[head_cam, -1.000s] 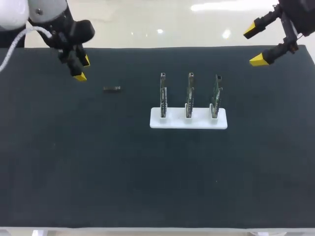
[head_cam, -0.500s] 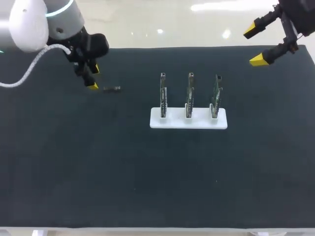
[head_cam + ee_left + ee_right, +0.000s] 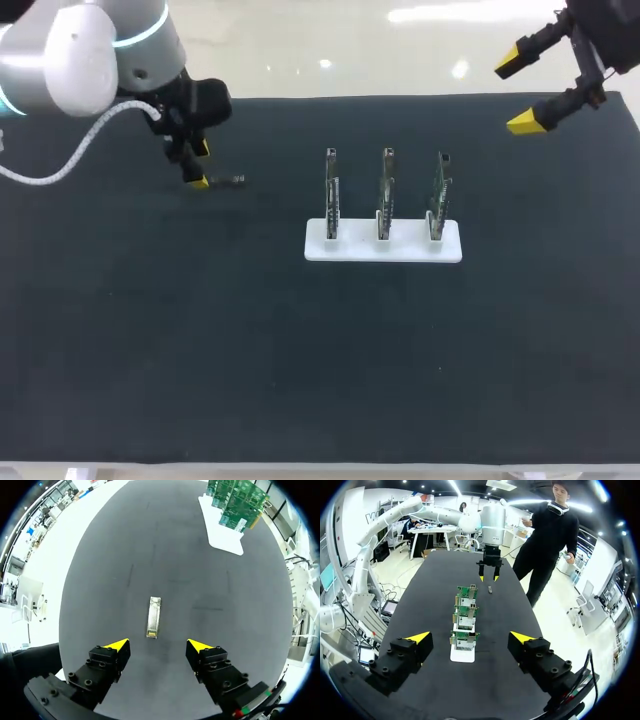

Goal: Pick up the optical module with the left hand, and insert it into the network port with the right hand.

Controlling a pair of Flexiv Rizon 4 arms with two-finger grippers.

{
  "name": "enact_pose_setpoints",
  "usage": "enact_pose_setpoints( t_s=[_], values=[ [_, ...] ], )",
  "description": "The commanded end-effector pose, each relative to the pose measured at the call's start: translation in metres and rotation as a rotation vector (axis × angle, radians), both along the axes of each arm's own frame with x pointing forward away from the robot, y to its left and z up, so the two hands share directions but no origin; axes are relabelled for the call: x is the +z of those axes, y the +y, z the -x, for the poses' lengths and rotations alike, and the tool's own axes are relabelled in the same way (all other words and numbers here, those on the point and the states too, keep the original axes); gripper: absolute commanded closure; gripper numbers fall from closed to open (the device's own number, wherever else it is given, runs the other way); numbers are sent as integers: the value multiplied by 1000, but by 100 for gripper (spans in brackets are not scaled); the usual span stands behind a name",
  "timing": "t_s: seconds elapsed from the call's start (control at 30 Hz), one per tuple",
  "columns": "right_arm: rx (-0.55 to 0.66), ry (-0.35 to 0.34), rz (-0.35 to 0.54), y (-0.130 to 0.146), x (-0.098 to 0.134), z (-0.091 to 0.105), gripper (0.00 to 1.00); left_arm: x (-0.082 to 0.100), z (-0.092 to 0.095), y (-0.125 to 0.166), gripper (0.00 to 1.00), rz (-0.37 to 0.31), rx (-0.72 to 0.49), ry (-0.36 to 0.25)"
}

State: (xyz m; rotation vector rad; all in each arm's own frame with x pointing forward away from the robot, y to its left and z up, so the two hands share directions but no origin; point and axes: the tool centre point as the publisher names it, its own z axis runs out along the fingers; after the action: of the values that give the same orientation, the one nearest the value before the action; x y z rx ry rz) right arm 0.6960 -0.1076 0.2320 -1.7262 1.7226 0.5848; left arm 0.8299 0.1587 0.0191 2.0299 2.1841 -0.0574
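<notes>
The optical module [image 3: 230,180] is a small metal bar lying flat on the black table [image 3: 200,330], left of the card stand. My left gripper [image 3: 199,165] hangs open just left of it; in the left wrist view the module [image 3: 153,617] lies a little ahead of the open gripper [image 3: 158,645], in line with the gap, untouched. A white stand [image 3: 383,243] holds three upright green network cards [image 3: 386,190]. My right gripper [image 3: 522,92] hangs open above the table's far right corner. From the right wrist view the cards [image 3: 464,621] stand ahead of the open gripper [image 3: 470,638], the module [image 3: 490,588] beyond them.
The white stand [image 3: 223,536] with its cards [image 3: 239,502] lies well ahead of the left gripper, off to one side. My left arm's white cable [image 3: 60,165] loops over the table's left part.
My left gripper has moved right and down from the far left edge to just beside the module. The right arm has stayed still.
</notes>
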Motion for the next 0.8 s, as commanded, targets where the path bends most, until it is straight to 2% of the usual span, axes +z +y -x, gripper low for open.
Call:
enact_pose_setpoints(
  t_s=[0.03,0.8],
  values=[
    [0,-1,-2,0,0,0,0,-2,-12,-6,0,-26,-13,18],
    [0,-1,-2,0,0,0,0,-12,-15,-6,0,-30,-29,12]
  ],
)
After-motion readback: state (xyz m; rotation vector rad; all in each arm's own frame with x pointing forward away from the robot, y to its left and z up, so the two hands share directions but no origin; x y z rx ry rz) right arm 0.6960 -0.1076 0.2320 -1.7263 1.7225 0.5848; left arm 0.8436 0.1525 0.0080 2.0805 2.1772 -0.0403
